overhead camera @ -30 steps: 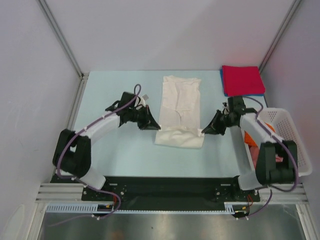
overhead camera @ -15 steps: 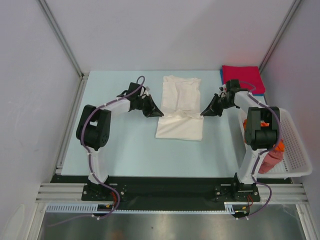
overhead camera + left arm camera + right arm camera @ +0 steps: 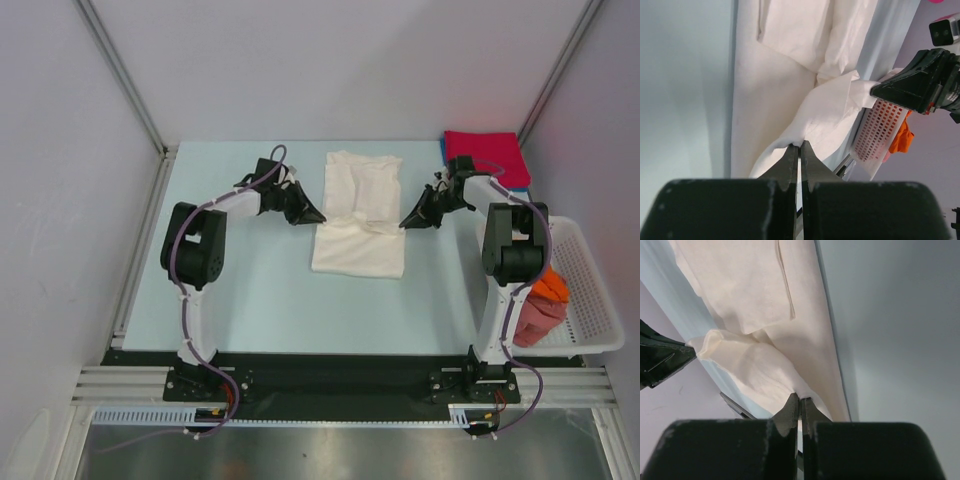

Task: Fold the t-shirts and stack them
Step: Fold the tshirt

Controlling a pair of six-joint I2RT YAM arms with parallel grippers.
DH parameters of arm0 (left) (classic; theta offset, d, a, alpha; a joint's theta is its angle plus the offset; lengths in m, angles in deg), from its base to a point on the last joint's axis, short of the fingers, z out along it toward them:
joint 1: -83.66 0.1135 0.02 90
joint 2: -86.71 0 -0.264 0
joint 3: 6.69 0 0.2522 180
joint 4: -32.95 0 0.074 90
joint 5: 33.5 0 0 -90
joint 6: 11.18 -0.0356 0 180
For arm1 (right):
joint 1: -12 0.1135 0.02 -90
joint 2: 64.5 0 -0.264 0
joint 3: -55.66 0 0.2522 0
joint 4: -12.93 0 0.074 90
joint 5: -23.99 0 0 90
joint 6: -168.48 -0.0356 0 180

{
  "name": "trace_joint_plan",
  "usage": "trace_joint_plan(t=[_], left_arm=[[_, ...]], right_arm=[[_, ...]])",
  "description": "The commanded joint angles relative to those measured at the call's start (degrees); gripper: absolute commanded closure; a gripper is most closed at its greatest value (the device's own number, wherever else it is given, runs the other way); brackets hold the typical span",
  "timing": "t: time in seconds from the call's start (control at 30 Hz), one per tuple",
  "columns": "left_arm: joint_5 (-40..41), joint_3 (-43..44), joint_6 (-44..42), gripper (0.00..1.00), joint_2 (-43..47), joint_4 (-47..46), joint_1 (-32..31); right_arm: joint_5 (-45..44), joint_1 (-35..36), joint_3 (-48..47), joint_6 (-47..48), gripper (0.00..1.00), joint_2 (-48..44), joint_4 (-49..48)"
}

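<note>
A white t-shirt (image 3: 358, 215) lies lengthwise mid-table, its near part doubled over toward the far end. My left gripper (image 3: 318, 215) is shut on the lifted hem's left corner, seen in the left wrist view (image 3: 800, 144) with white cloth (image 3: 825, 115) pinched between the tips. My right gripper (image 3: 404, 222) is shut on the right corner, seen in the right wrist view (image 3: 799, 398) on the cloth (image 3: 760, 370). The hem hangs between the two grippers, a little above the shirt. A folded red tee (image 3: 483, 157) lies on a blue one (image 3: 447, 172) at the far right.
A white lattice basket (image 3: 590, 300) stands at the right edge, holding an orange tee (image 3: 550, 287) and a pinkish-red one (image 3: 535, 320). The enclosure walls stand to the left, the right and behind the table.
Both grippers have moved away from the bases toward the far end, carrying the white shirt's near hem over its body. The shirt's laid-out length has shortened.
</note>
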Motion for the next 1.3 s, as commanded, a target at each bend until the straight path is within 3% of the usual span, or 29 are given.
trace_joint_plan(t=[0.0, 0.17, 0.27, 0.3, 0.4, 0.5, 0.6, 0.73, 0.9, 0.97, 1.03, 1.13, 1.27], left_arm=[[-2.1, 3.4, 0.2, 1.0, -1.9, 0.0, 0.3], [-1.1, 7.2, -2.2, 0.93, -4.2, 3.9, 0.3], [7.0, 13.1, -8.3, 0.81, -4.0, 12.7, 0.3], [12.7, 15.1, -9.9, 0.75, -2.1, 16.7, 0.3], [19.7, 13.9, -13.6, 0.56, 4.4, 18.0, 0.3], [18.0, 10.5, -15.3, 0.53, 8.0, 17.8, -0.4], [13.9, 5.2, -15.6, 0.56, 11.2, 14.9, -4.1], [8.7, -1.2, -12.8, 0.58, 11.4, 7.7, -8.0], [4.3, 2.3, -10.4, 0.57, 3.9, 3.0, -9.6], [4.7, 5.2, -10.0, 0.6, 1.4, 5.3, -9.5], [6.3, 4.8, -10.7, 0.58, 3.0, 5.9, -9.5], [9.0, 0.7, -14.3, 0.45, 9.1, 6.3, -9.5], [11.4, -6.3, -20.1, 0.33, 16.1, 10.9, -9.4]], right_arm=[[1.2, -0.2, -3.6, 1.0, 1.0, 1.8, 0.7], [1.2, -1.7, -6.5, 0.8, 0.99, 4.9, 0.8], [-0.2, -2.6, -11.6, 2.5, 0.86, 7.6, 4.7], [-3.0, -3.0, -13.1, 3.4, 0.77, 7.8, 6.3], [-10.9, -3.2, -18.3, 7.0, 0.57, 6.2, 12.5], [-14.6, -2.6, -16.5, 8.8, 0.51, 1.1, 14.4], [-13.0, 0.8, -8.3, 6.3, 0.51, -5.7, 10.5], [-12.6, 8.7, 1.9, 1.2, 0.5, -10.4, -1.6], [-10.9, 12.7, 3.3, -2.9, 0.54, -6.1, -9.0], [-8.0, 12.1, -0.3, -3.1, 0.63, -2.3, -6.5], [-8.9, 12.0, -1.2, -0.5, 0.67, -2.8, -3.2], [-11.3, 11.6, 1.5, 2.8, 0.55, -7.9, 0.9], [-11.9, 9.8, 13.5, 4.8, 0.43, -15.3, 1.3]])
